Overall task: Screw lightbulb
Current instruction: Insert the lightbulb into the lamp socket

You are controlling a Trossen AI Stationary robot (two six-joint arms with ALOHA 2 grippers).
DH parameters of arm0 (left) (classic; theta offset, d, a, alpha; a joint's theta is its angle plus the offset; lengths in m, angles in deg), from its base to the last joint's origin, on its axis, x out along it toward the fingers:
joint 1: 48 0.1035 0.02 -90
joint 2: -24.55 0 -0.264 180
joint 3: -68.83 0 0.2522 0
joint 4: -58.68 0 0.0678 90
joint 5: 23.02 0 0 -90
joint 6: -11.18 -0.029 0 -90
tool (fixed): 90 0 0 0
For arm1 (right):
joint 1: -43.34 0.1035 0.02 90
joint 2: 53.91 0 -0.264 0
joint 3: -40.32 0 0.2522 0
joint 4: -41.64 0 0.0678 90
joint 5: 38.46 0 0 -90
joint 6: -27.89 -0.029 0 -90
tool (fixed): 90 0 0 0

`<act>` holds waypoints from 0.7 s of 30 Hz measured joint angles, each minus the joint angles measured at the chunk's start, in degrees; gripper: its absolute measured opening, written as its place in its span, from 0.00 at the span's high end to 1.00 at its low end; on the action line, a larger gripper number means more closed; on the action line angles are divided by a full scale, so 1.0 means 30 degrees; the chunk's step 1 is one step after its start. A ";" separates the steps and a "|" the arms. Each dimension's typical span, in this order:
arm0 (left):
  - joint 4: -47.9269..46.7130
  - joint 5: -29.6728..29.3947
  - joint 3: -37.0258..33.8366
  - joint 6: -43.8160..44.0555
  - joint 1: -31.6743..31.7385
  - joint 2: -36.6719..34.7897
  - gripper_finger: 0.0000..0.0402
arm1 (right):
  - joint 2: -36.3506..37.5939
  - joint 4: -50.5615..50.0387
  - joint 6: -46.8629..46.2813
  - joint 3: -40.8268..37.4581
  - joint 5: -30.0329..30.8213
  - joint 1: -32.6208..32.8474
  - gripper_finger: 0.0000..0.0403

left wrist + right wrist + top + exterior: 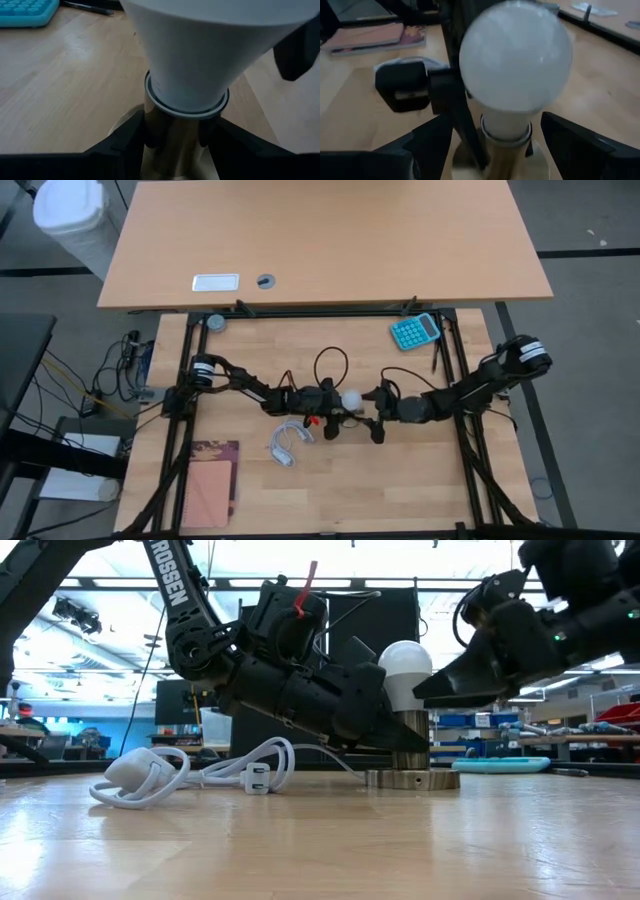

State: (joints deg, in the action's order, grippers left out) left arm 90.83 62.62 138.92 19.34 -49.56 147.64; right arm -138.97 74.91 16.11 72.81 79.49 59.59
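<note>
A white lightbulb (404, 667) with a pale base stands in a brassy metal socket (411, 762). Both robot arms are black. The counter (400, 480) is light wood. A white cord (190, 776), a turquoise calculator (415, 331) and a pink notebook (207, 492) lie on it.

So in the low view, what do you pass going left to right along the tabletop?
White cord → left gripper → lightbulb on the socket → right gripper → blue calculator.
</note>
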 joint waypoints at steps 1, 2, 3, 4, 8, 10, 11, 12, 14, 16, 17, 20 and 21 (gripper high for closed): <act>-0.0003 0.0002 0.0000 -0.0005 0.0000 0.0000 0.53 | -0.0035 0.0223 0.0160 0.0000 -0.0335 -0.0201 0.24; 0.0000 0.0005 0.0000 -0.0008 0.0000 0.0000 0.53 | -0.0035 0.0419 0.0277 0.0000 -0.0813 -0.0368 0.24; -0.0002 0.0009 0.0000 -0.0014 0.0000 0.0000 0.53 | -0.0035 0.0631 0.0318 0.0000 -0.1347 -0.0544 0.24; -0.0015 0.0009 0.0000 -0.0036 0.0000 0.0000 0.53 | -0.0035 0.0709 0.0314 0.0000 -0.1704 -0.0652 0.24; -0.0015 0.0067 0.0000 -0.0069 0.0000 0.0000 0.53 | -0.0035 0.0562 0.0301 0.0000 -0.2326 -0.0755 0.24; -0.0018 0.0122 0.0000 -0.0071 -0.0011 0.0000 0.53 | -0.0035 0.0146 0.0033 0.0007 -0.2709 -0.0653 0.24; -0.0015 0.0166 0.0000 -0.0078 -0.0015 0.0000 0.53 | -0.0035 -0.0157 -0.0054 0.0007 -0.2867 -0.0574 0.24; -0.0027 0.0206 0.0000 -0.0085 -0.0018 0.0000 0.53 | -0.0035 -0.0390 -0.0142 0.0007 -0.2932 -0.0479 0.24; -0.0047 0.0263 0.0000 -0.0093 -0.0031 0.0000 0.53 | 0.0011 -0.0732 -0.0394 0.0044 -0.2890 -0.0245 0.24; -0.0066 0.0334 0.0007 -0.0118 -0.0036 0.0000 0.53 | 0.0254 -0.1158 -0.0564 0.0058 -0.2829 0.0009 0.24; -0.0066 0.0414 0.0007 -0.0128 -0.0044 0.0000 0.53 | 0.0394 -0.1282 -0.0644 0.0050 -0.2831 0.0146 0.24; -0.0131 0.0534 0.0007 -0.0136 -0.0058 -0.0005 0.53 | 0.1222 -0.1946 -0.1071 -0.0036 -0.2909 0.0756 0.24; -0.0146 0.0530 0.0007 -0.0121 -0.0058 -0.0007 0.53 | 0.1602 -0.2337 -0.1405 -0.0036 -0.2966 0.1042 0.24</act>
State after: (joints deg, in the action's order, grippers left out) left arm 90.39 64.21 138.94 18.98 -49.74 147.62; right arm -134.17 67.90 11.89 72.70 70.59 62.71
